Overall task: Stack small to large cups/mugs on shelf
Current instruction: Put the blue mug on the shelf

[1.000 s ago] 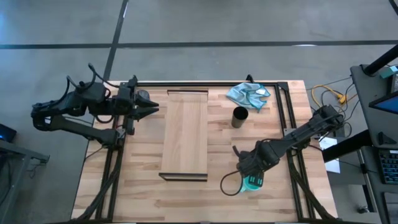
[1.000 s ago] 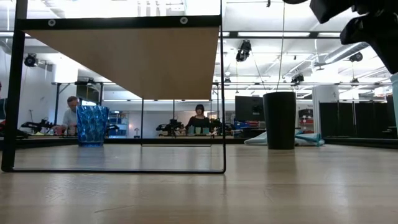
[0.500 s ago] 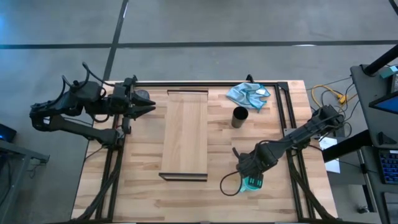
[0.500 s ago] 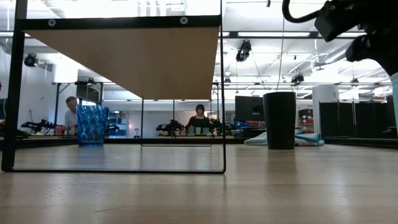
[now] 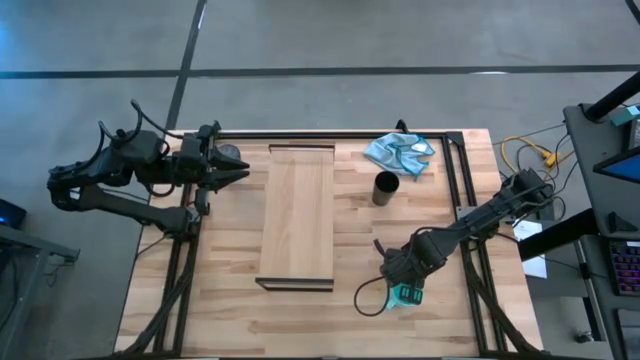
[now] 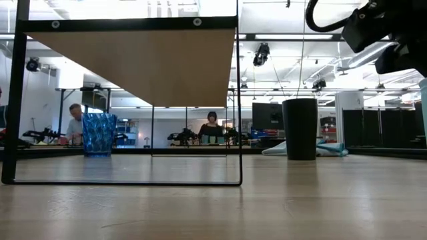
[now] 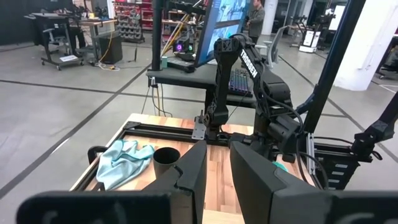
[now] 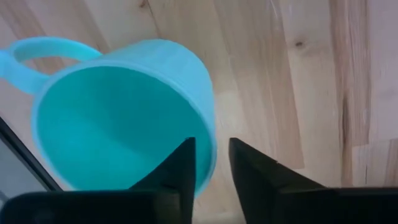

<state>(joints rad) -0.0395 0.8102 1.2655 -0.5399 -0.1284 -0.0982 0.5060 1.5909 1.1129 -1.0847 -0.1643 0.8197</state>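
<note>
The turquoise mug (image 5: 408,296) stands on its base on the tabletop near the front right, seen from above with its mouth up (image 8: 112,124). My right gripper (image 8: 211,169) is over it, closing on its wall. A black cup (image 5: 385,188) stands right of the shelf (image 5: 297,215), a long pale board raised on a dark frame (image 6: 147,63). The translucent blue cup (image 6: 99,134) shows in the low and high views, standing on the table at the far left. My left gripper (image 5: 248,172) hovers open at the far left, holding nothing. My right gripper is closing on the mug's wall at the rim (image 8: 210,144), on the side roughly opposite the handle (image 8: 37,50). One finger (image 8: 180,171) is inside the mug and the other (image 8: 252,171) outside. The fingers come from above, pointing down. The mug stays on the table.
A crumpled light blue cloth (image 5: 400,152) lies at the far right, behind the black cup. Dark frame rails (image 5: 455,180) run along the table's sides and far edge. Bare tabletop lies between the shelf and the mug. People stand in the room beyond the table.
My left gripper has stayed about where it was. My right arm has shifted slightly toward the near edge, over the mug, which has stayed where it was.
</note>
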